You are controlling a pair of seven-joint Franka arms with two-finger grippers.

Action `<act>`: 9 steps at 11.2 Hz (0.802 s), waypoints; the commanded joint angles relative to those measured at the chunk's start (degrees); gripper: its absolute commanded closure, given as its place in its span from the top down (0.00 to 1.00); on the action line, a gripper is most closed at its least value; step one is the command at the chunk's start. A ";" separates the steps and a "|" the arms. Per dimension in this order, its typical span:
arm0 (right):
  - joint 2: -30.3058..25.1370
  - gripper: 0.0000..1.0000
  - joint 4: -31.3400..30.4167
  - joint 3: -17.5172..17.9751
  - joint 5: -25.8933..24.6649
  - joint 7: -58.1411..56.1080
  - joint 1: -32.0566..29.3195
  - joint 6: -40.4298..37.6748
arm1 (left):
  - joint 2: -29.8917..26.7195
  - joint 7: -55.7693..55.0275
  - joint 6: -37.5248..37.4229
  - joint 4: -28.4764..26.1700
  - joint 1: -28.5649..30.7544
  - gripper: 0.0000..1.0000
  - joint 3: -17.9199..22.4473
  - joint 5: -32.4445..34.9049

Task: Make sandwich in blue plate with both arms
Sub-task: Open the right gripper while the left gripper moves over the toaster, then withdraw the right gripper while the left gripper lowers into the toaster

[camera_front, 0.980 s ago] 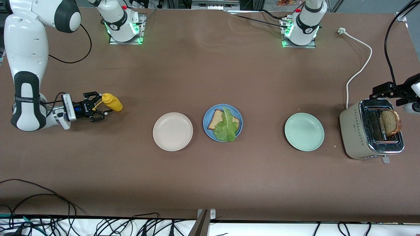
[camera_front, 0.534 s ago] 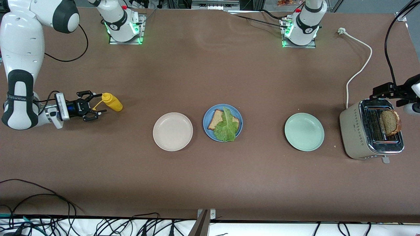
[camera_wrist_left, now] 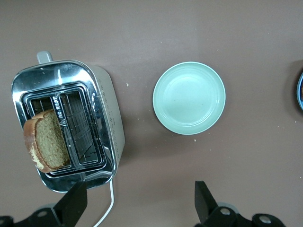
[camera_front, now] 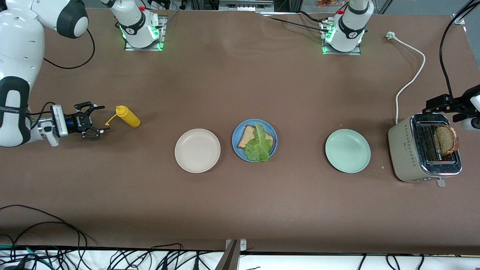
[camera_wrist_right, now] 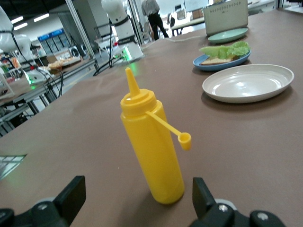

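Observation:
The blue plate (camera_front: pixel 237 139) sits mid-table and holds one bread slice (camera_front: pixel 247 137) with a lettuce leaf (camera_front: pixel 258 145) on top. It also shows in the right wrist view (camera_wrist_right: pixel 208 65). A second bread slice (camera_front: pixel 445 140) stands in the toaster (camera_front: pixel 403 150), as the left wrist view (camera_wrist_left: pixel 47 139) also shows. My left gripper (camera_front: pixel 438 104) hovers open and empty by the toaster (camera_wrist_left: pixel 108 109); its open fingers frame bare table in the left wrist view (camera_wrist_left: pixel 139 203). My right gripper (camera_front: pixel 100 118) is open and empty, just short of a yellow squeeze bottle (camera_front: pixel 128 116), which stands upright (camera_wrist_right: pixel 151 146).
A cream plate (camera_front: pixel 197 150) lies beside the blue plate toward the right arm's end. A mint plate (camera_front: pixel 347 150) lies toward the left arm's end, next to the toaster. The toaster's white cord (camera_front: pixel 410 78) runs toward the arm bases.
My right gripper has drawn back from the yellow bottle toward the right arm's end of the table, leaving the bottle standing. The left arm has not moved.

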 commanded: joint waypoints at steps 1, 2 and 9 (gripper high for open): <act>0.45 1.00 8.95 -3.11 -4.17 4.25 -0.36 -1.77 | 0.84 0.64 -1.11 1.88 -0.10 1.00 -0.28 1.10; -0.07 1.00 10.71 -3.99 -5.05 6.88 -0.10 -1.86 | 0.84 0.73 -1.11 1.88 -0.10 1.00 -0.28 1.19; -8.58 1.00 18.90 -4.53 -12.61 29.54 2.00 -5.11 | 1.71 3.54 -1.11 1.88 1.39 1.00 -0.11 1.37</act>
